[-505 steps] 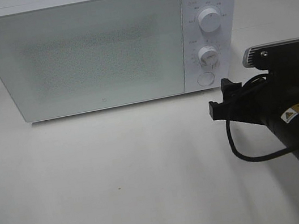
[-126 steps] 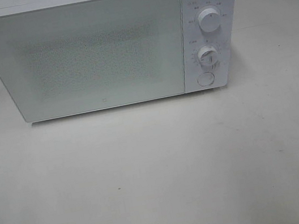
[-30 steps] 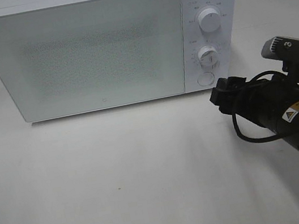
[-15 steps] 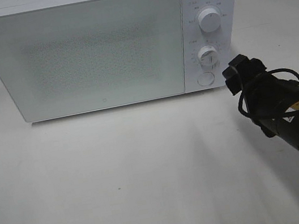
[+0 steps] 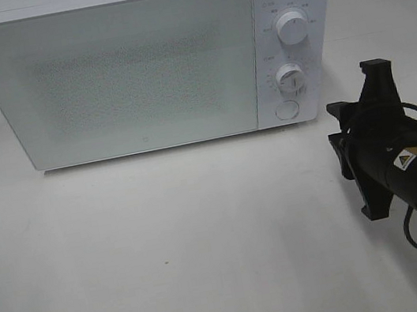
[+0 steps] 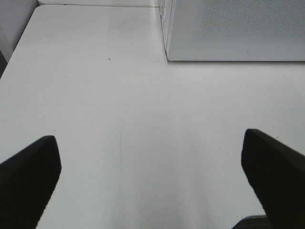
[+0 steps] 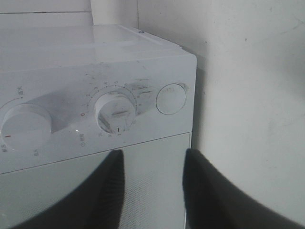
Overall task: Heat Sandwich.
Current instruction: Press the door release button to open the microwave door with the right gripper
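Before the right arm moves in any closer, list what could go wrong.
The right hand hangs close to the microwave, where the round button sits right beside the lower knob; a slightly off push could nudge the knob instead.
The microwave stands free on the smooth table, so a hard push may slide it back.
No sandwich is in view, so heating might start empty.

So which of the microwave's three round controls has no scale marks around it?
The flat round button, lowest of the three; the upper knob and lower knob above it both have marks around them.
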{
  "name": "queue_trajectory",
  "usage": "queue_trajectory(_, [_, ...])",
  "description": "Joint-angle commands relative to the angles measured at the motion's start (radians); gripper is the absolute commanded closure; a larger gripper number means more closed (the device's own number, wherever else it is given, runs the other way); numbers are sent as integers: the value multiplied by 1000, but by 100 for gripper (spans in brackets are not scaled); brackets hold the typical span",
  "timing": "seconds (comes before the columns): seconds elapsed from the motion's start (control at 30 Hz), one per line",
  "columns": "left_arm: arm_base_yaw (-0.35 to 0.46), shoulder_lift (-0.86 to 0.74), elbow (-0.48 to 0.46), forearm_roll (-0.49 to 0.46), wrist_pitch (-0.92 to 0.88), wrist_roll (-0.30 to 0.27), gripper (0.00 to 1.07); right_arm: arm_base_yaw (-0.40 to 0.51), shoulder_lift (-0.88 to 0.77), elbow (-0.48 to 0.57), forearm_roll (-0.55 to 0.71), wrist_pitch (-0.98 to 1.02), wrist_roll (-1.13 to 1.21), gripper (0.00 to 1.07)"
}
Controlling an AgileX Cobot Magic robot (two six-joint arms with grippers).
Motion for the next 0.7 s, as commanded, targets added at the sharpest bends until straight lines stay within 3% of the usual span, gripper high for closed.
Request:
queue_trajectory(0.03, [2, -23, 5, -1, -13, 0, 9, 6, -4, 2, -3, 11, 12, 82])
queue_trajectory(0.13, [2, -23, 5, -1, -13, 0, 9, 6, -4, 2, -3, 44, 12, 106])
queue_trajectory(0.7, [2, -23, 5, -1, -13, 0, 9, 2, 38, -18, -6, 47, 7, 107])
